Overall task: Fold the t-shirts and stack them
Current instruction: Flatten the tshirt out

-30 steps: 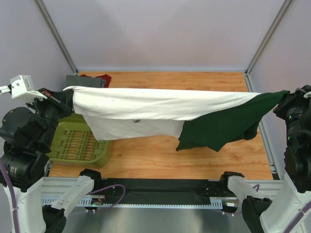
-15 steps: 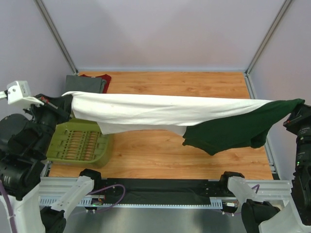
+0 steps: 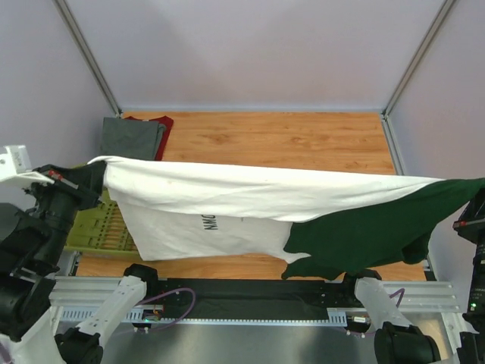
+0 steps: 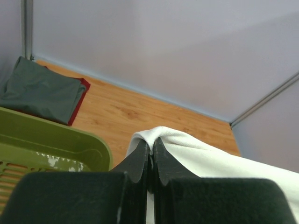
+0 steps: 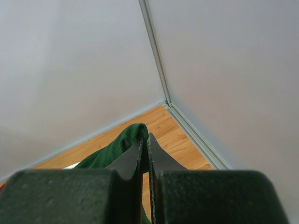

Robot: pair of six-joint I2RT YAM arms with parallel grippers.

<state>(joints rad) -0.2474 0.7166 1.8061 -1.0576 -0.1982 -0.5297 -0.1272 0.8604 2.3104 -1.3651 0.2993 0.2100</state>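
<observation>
White t-shirt (image 3: 227,197) pinched at one edge between tightly closed fingers of left gripper (image 4: 150,147), high above the olive basket (image 3: 95,227). Dark green shoulder part (image 3: 364,231) clamped the same way in right gripper (image 5: 144,142), well to the right of the basket. Stretched between both, hanging in the air over the wooden table (image 3: 303,140). Behind the basket, folded grey t-shirt (image 3: 130,138) lying on dark red t-shirt (image 3: 163,123), only a red edge showing.

White t-shirt (image 3: 227,201), dark green shoulder part at right end, stretched taut in air, body hanging down. Grey t-shirt (image 3: 130,138) folded atop dark red t-shirt (image 3: 164,123), far left.
</observation>
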